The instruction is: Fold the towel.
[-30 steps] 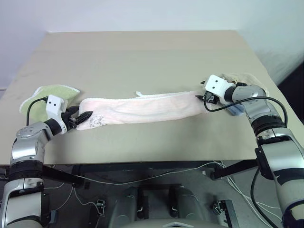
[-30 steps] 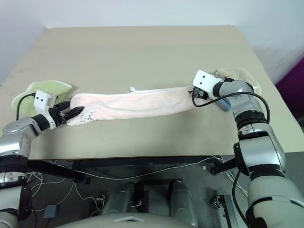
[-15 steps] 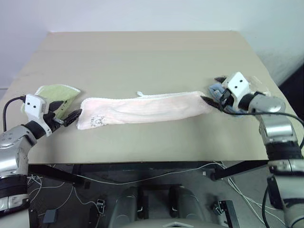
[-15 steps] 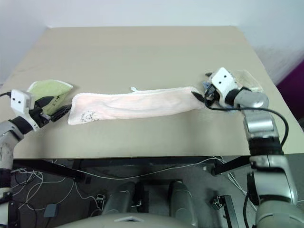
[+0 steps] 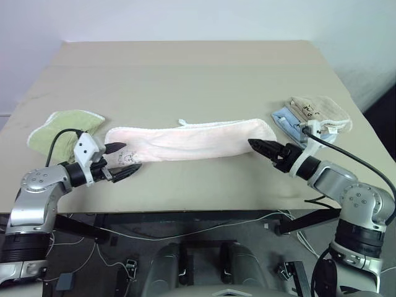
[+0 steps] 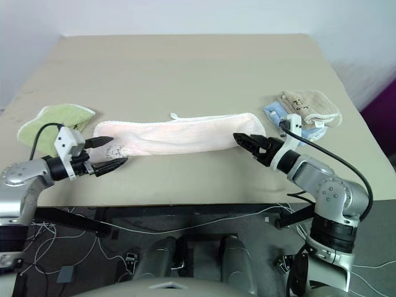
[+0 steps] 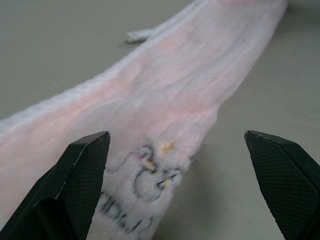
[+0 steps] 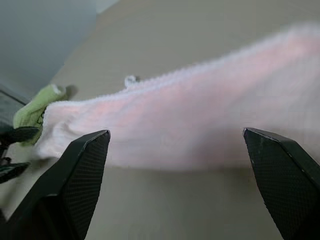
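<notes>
Flanking the near edge of the table (image 5: 185, 74), both arms reached inward toward one cloth. At the near left, the left gripper (image 5: 122, 159) had its two black fingers spread wide and empty, one tip over the printed end of the towel (image 5: 189, 141) and the other just off its near edge. At the near right, the right gripper (image 5: 265, 148) was likewise spread and held nothing, its tips just beside the towel's opposite end, pointing along the cloth toward the left gripper. Between them, the towel lay flat as a long, narrow pink band, its long axis running left to right across the table, with white trim and a small tag along the far edge. Each gripper thus faced one short end, about equally near, so a lengthwise fold probably depended on one end being carried along that axis to the other. Farther back, a green cloth (image 5: 62, 125) sat beyond the left arm, while blue (image 5: 286, 119) and beige (image 5: 318, 110) cloths sat beyond the right.
</notes>
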Robot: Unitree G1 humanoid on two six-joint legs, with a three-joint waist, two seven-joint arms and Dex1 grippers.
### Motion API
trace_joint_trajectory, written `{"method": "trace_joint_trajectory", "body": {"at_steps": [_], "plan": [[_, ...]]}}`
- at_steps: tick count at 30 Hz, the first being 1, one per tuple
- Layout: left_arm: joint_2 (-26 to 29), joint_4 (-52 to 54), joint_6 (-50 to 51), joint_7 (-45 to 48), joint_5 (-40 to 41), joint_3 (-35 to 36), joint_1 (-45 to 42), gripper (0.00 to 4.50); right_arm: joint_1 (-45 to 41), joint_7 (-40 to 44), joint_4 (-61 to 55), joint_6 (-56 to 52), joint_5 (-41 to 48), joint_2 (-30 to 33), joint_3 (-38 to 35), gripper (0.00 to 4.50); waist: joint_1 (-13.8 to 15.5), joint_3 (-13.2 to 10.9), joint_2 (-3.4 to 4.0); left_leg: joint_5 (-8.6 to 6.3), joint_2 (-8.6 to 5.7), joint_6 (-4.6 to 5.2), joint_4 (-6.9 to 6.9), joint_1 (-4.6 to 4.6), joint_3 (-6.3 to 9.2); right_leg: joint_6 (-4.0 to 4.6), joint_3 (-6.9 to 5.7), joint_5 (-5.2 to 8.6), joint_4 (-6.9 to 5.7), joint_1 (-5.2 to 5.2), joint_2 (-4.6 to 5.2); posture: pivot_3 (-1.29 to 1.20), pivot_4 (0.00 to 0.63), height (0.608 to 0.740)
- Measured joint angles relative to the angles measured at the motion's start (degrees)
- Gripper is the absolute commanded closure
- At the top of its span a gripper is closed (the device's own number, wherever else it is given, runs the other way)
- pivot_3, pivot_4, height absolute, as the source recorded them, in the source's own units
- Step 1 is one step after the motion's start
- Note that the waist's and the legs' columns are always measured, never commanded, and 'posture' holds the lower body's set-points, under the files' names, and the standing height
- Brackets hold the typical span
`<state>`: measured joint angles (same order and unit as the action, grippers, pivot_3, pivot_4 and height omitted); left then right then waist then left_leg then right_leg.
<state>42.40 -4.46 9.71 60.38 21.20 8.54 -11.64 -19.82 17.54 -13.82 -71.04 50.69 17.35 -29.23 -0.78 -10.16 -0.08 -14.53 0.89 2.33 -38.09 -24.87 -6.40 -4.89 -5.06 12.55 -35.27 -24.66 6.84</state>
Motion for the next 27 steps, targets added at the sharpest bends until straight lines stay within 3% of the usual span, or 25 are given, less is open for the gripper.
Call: {"method": "trace_joint_trajectory", "body": {"at_steps": [10, 23, 27], "plan": [[-1.65, 2.23, -0.65, 1.61, -0.75, -3.89, -0.04, 0.0, -3.3, -18.68, 6.8, -3.14, 8.45, -10.34, -10.51, 0.03, -0.16, 0.02, 0.04, 0.11, -0.01, 0.18, 0.02, -0.04, -0.05, -0.02, -0.05, -0.01, -0.02, -0.02, -0.11, 0.0, 0.15, 0.74], [-2.78, 4.15, -0.33, 0.83, -0.65, -4.91, 1.18, 0.0, -11.67, -29.66, 19.01, 11.78, 10.92, -15.82, -11.56, 0.03, -0.41, 0.14, -0.05, 0.12, 0.04, 0.21, 0.01, 0.15, -0.09, -0.04, -0.04, 0.0, -0.02, 0.17, -0.36, 0.0, 0.15, 0.74], [-2.93, 4.64, -0.18, 0.57, -0.54, -4.9, 2.32, 0.0, -12.36, -30.94, 22.07, 15.84, 11.46, -15.81, -11.73, 0.97, -0.21, 0.27, -0.11, 0.1, 0.03, 0.21, 0.02, 0.25, -0.07, -0.03, -0.04, 0.0, 0.01, 0.26, -0.33, 0.0, 0.15, 0.74]]}}
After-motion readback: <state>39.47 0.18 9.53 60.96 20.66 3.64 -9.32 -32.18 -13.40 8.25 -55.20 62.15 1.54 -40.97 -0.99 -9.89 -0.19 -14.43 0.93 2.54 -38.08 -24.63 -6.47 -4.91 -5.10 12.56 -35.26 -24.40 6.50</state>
